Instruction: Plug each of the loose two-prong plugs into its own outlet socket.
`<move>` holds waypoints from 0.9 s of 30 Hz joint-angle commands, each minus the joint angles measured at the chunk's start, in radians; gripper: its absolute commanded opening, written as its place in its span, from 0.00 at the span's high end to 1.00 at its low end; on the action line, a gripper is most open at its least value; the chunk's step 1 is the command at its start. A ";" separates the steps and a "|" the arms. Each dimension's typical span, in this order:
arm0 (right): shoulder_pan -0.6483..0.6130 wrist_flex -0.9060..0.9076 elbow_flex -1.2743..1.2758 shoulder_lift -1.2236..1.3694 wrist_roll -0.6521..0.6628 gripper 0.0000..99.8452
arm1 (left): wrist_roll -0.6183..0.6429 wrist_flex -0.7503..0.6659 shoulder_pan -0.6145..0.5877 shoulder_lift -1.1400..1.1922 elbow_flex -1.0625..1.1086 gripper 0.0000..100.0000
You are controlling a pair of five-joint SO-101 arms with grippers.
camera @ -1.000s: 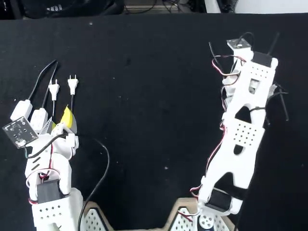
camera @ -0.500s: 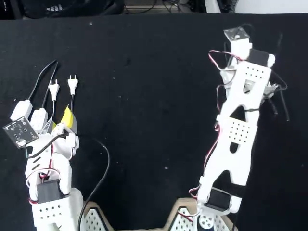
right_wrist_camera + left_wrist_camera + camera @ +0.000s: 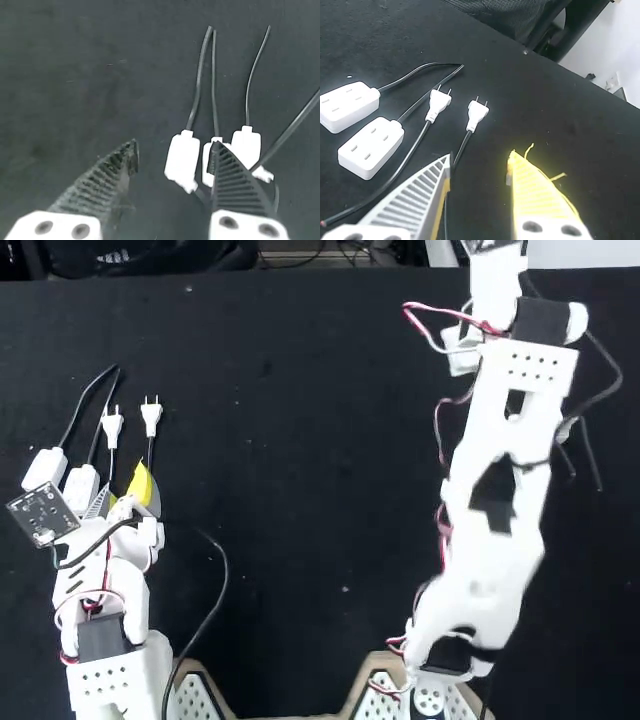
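Two white two-prong plugs (image 3: 438,102) (image 3: 477,112) lie side by side on black cables, prongs pointing away from my left arm. Beside them rest two white outlet sockets (image 3: 347,100) (image 3: 370,145). My left gripper (image 3: 480,157) is open just short of the plugs, over one plug's cable, one finger yellow and one grey. From above, the plugs (image 3: 112,425) (image 3: 151,415), sockets (image 3: 45,468) (image 3: 80,485) and left gripper (image 3: 120,485) sit at the left. My right gripper (image 3: 173,147) is open over three white plug-like pieces (image 3: 182,160) (image 3: 246,145) on black cables.
The black table (image 3: 300,440) runs wide between the arms. The right arm (image 3: 500,490) stretches along the right side to the far edge, with red and black wires along it. A black cable (image 3: 215,580) loops beside the left arm's base.
The right arm has stretched farther toward the table's far edge and risen toward the camera. The left arm, plugs and sockets have not moved.
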 commanded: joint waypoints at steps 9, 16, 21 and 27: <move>-0.276 -0.236 0.984 -0.676 -0.098 0.79 | -0.006 -0.020 0.008 -0.003 -0.012 0.81; -0.402 -0.612 1.425 -0.685 -0.189 0.79 | -0.008 -0.014 0.010 -0.003 -0.008 0.81; -0.562 -0.787 1.627 -0.687 -0.199 0.79 | -0.044 -0.008 0.077 0.006 -0.016 0.81; -0.675 -1.033 1.821 -0.687 -0.201 0.79 | -0.135 0.098 0.157 0.008 -0.102 0.81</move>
